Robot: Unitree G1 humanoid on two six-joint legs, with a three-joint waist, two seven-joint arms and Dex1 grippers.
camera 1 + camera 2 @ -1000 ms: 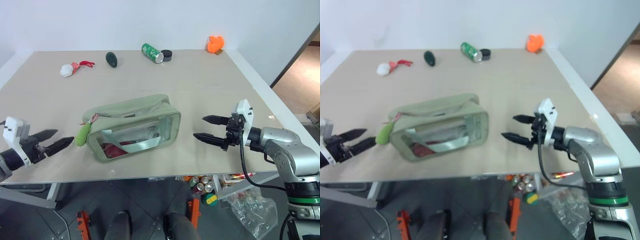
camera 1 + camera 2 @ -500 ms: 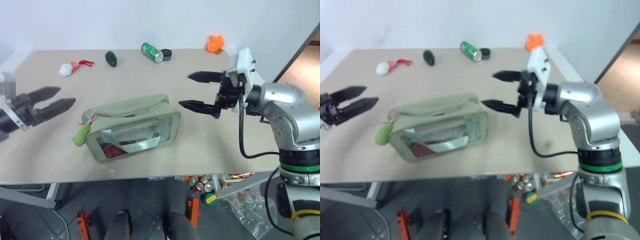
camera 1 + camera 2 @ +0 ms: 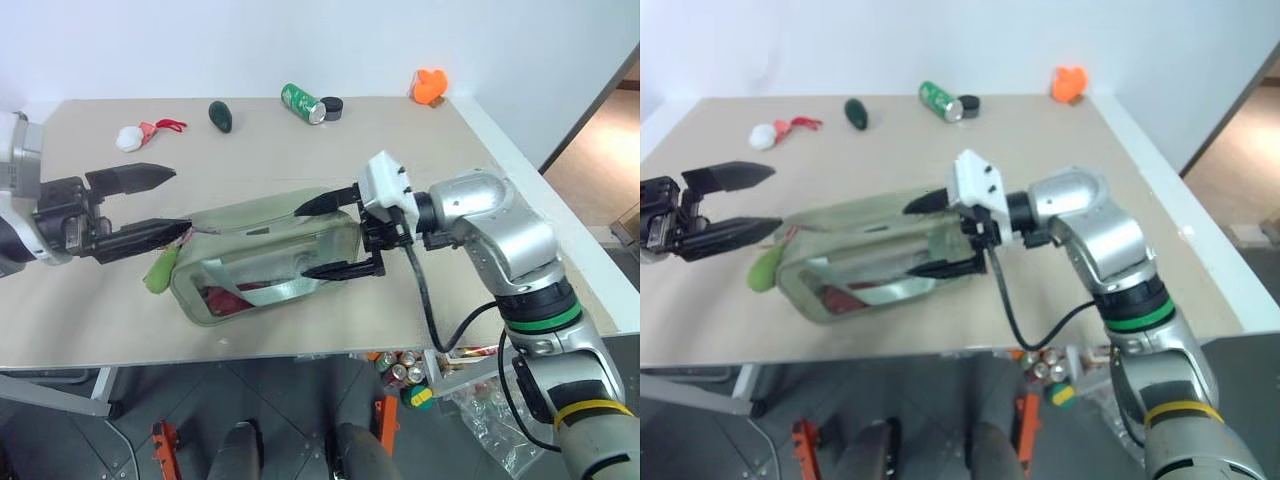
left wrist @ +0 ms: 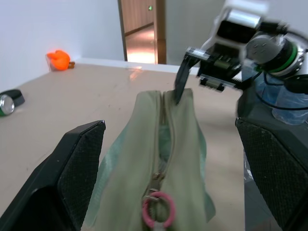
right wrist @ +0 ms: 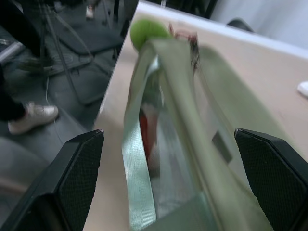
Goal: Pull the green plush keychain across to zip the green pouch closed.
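The green pouch (image 3: 240, 218) lies on the table near its front edge, clear window facing me, its zipper (image 4: 162, 144) running along the top. The green plush keychain (image 3: 160, 272) hangs off the pouch's left end on a pinkish cord (image 4: 158, 215). My left gripper (image 3: 168, 200) hovers open just left of that end, above the keychain, with nothing in it. My right gripper (image 3: 304, 241) is open and straddles the pouch's right half, one finger (image 4: 179, 86) over the top seam and the other in front of the window. I cannot tell whether it touches the fabric.
Along the table's far edge lie a white plush with red cord (image 3: 135, 139), a dark green avocado-shaped object (image 3: 222, 117), a green can (image 3: 303, 105), a black cap (image 3: 333, 107) and an orange toy (image 3: 431, 87). Cans sit on the floor below the front edge (image 3: 405, 372).
Both grippers rose and swung inward to the pouch: the left from the front-left edge to its left end, the right leftward over its right half. The pouch stayed put.
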